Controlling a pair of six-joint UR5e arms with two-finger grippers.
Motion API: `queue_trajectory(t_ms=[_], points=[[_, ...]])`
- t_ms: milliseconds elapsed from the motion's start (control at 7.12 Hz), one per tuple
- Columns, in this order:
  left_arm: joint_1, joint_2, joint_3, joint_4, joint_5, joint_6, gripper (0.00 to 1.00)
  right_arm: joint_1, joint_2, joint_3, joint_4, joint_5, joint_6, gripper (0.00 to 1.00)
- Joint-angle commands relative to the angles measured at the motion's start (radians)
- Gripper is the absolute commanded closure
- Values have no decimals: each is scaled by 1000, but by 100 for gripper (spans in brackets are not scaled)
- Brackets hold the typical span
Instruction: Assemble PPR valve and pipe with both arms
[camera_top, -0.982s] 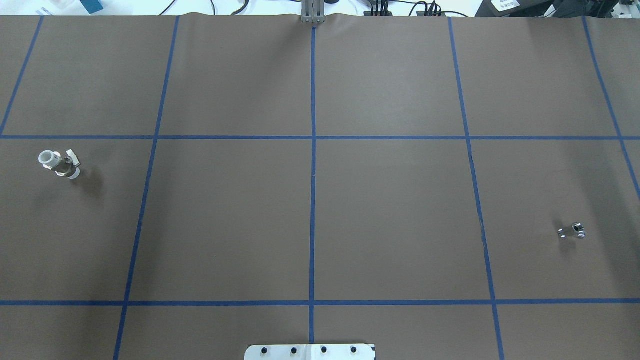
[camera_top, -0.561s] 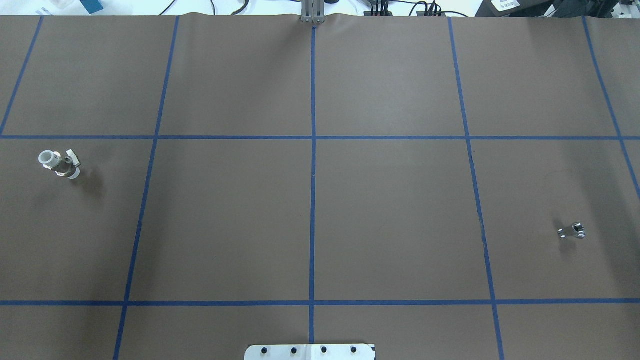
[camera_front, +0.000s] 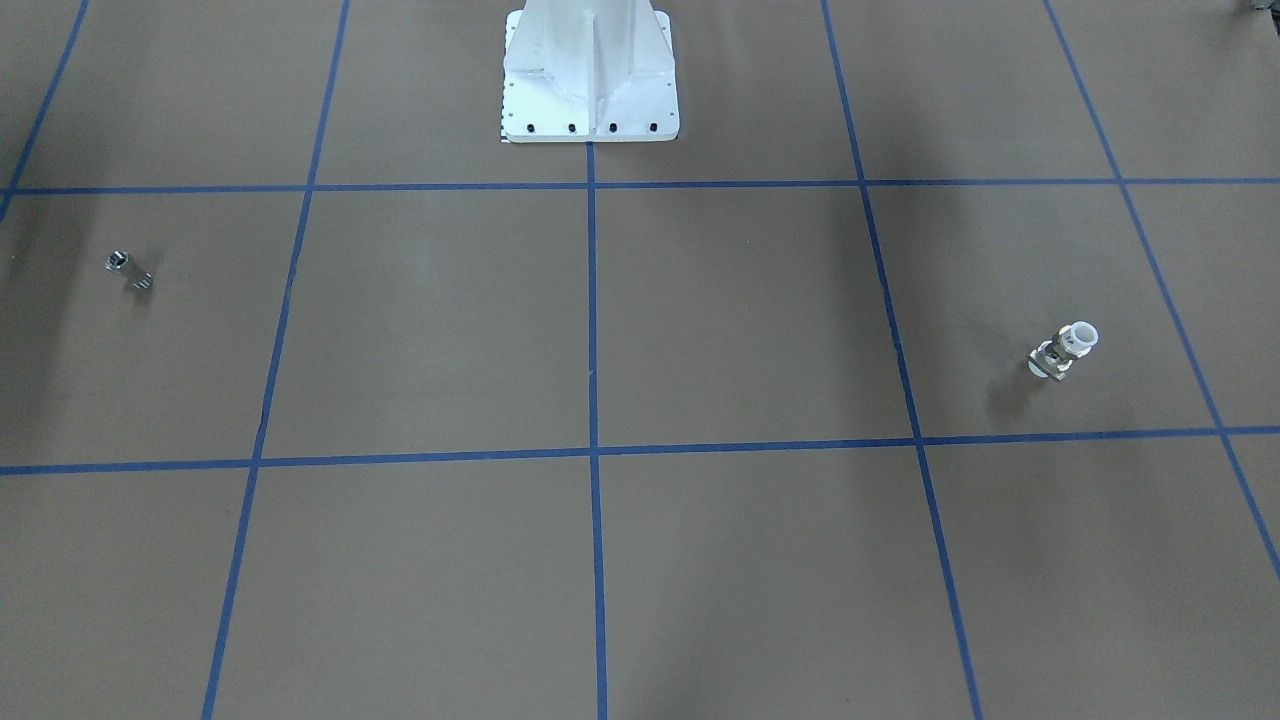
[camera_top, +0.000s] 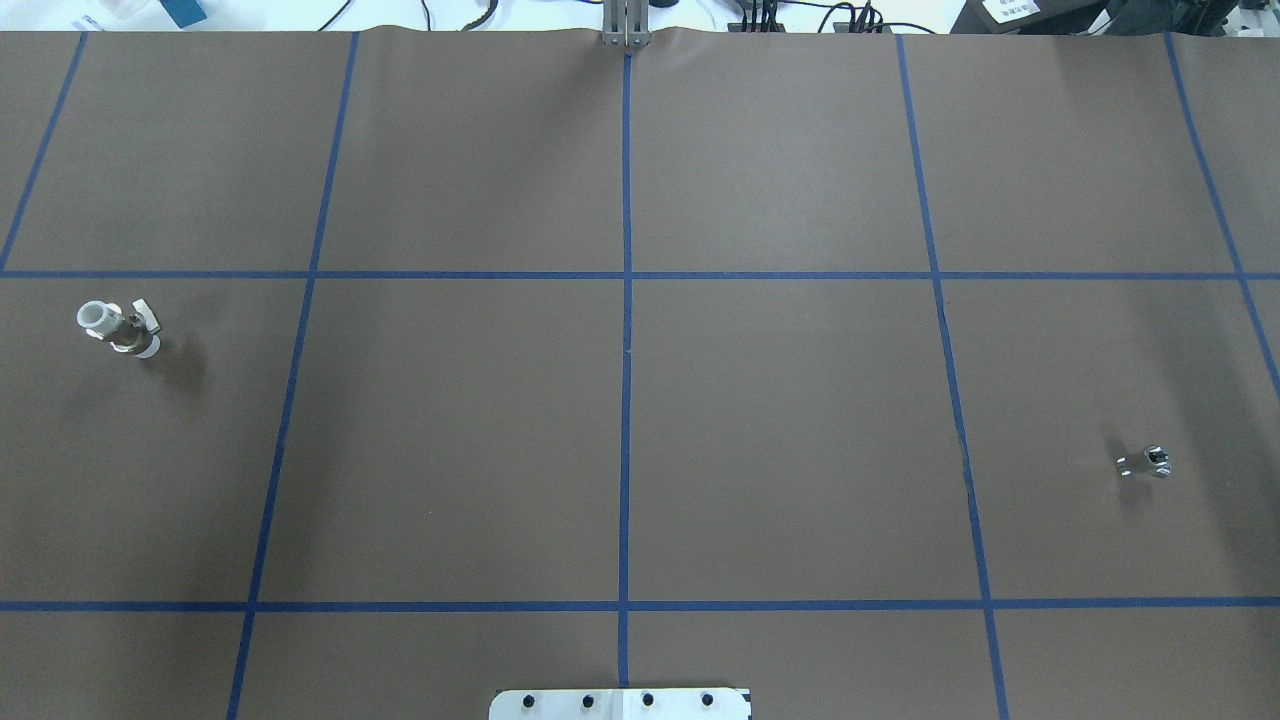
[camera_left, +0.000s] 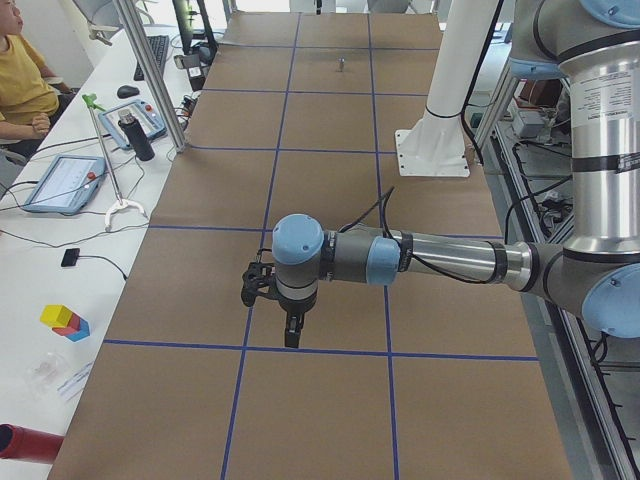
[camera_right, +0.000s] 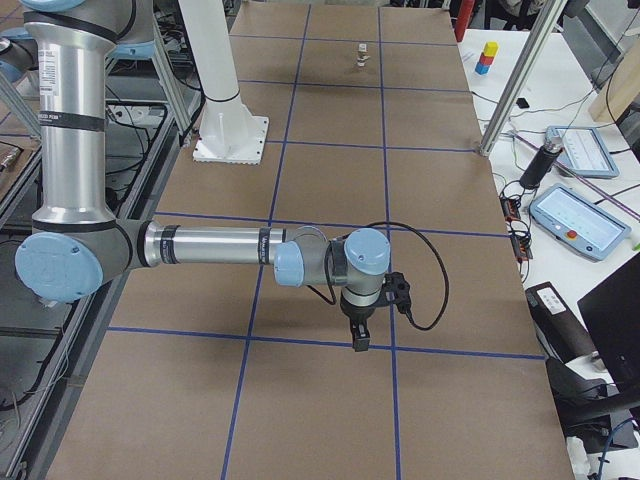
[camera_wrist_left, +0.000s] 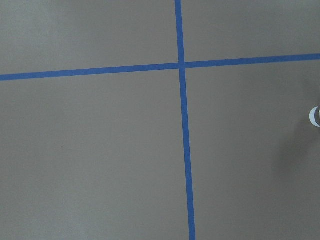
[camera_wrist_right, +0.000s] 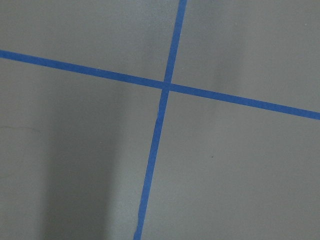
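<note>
The valve (camera_top: 118, 327), metal with white pipe ends, stands at the table's left side; it also shows in the front view (camera_front: 1063, 351) and far off in the right-side view (camera_right: 360, 53). A small metal fitting (camera_top: 1147, 463) lies at the right side, also in the front view (camera_front: 129, 271). My left arm's gripper (camera_left: 291, 338) points down over the table in the left-side view only; I cannot tell whether it is open or shut. My right arm's gripper (camera_right: 357, 342) points down in the right-side view only; its state is also unclear. A white sliver (camera_wrist_left: 315, 116) shows at the left wrist view's edge.
Brown table cover with a blue tape grid (camera_top: 626, 300). The white pedestal (camera_front: 590, 70) stands at the robot's side. A side bench holds tablets (camera_left: 62, 182), a bottle (camera_left: 138, 136) and coloured blocks (camera_left: 63, 321); a person (camera_left: 25, 75) sits there.
</note>
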Motion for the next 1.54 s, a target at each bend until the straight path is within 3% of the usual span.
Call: queue_trajectory(t_ms=[0,421,702,982,1263,1404], points=[[2,-24,14,-83,2,3,0,0,3,-31,2,0,0,0],[18,-39,57,-296,0,0,0,0,3,-59,113,3,0,0],[101,-100,74,-296,-6,-20,0,0,5,-59,170,3,0,0],[190,-135,75,-359,-5,-317,0,0,6,-59,170,3,0,0],[326,-116,138,-617,32,-343,0,0,6,-59,170,5,0,0],[381,-126,144,-616,37,-381,0,0,6,-59,170,3,0,0]])
